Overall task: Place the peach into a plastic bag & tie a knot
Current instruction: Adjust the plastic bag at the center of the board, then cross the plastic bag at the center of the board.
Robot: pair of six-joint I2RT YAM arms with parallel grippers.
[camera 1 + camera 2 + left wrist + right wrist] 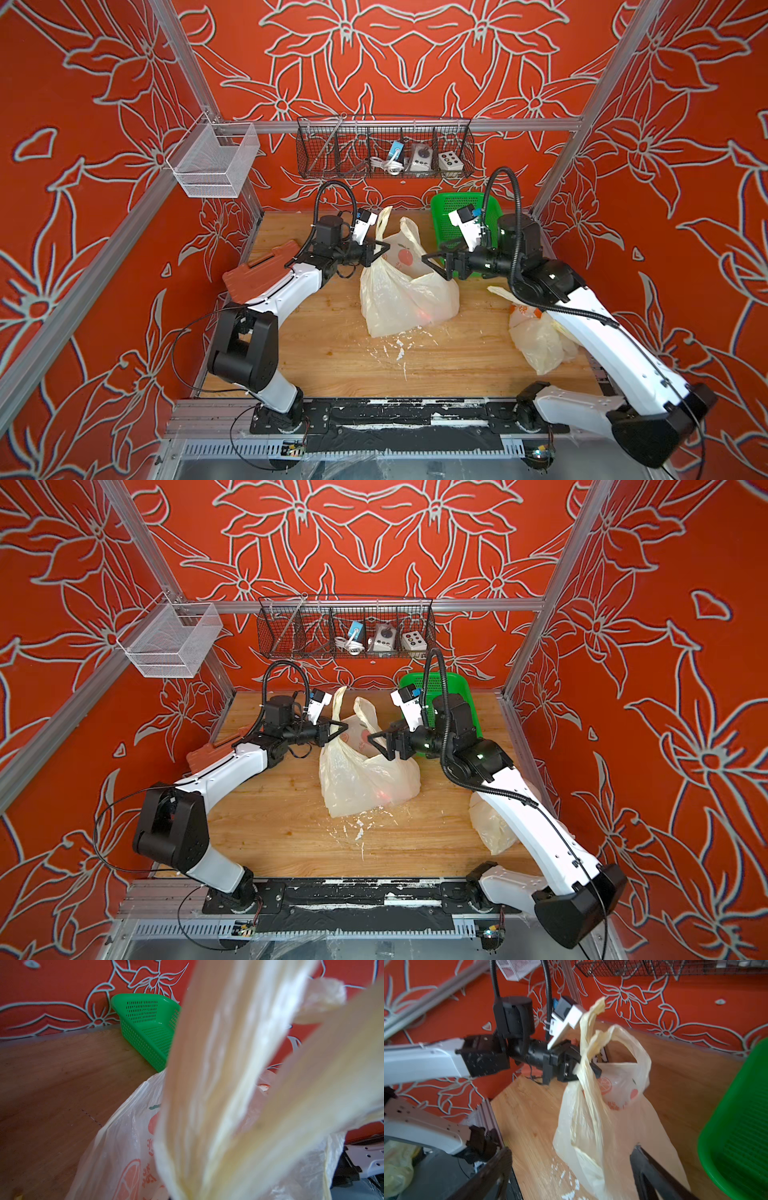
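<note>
Between the left hand (380, 249) and the right hand (434, 266), in both top views, the cream plastic bag (399, 299) sits on the wooden table (332, 365). Low inside it, on the side toward the right hand, we see a reddish glow through the film that we take for the peach (422, 314). The bag's two handle loops (382, 220) rise above the left hand. In the right wrist view that left hand (588, 1066) is pressed together on the twisted handle plastic, just where the loops cross; whether they are tied there we cannot tell. The right hand is spread wide at the bag's other side, level with the printed orange fruit (406, 258), and grips nothing. We cannot tell whether its lower finger touches the film.

Just behind the right hand stands a green basket (453, 208). Under the right arm lies a second cream bag (540, 345). Under the left arm lies a red-brown case (257, 270). Well beyond both hands, a black wire basket (386, 145) hangs on the back rail.
</note>
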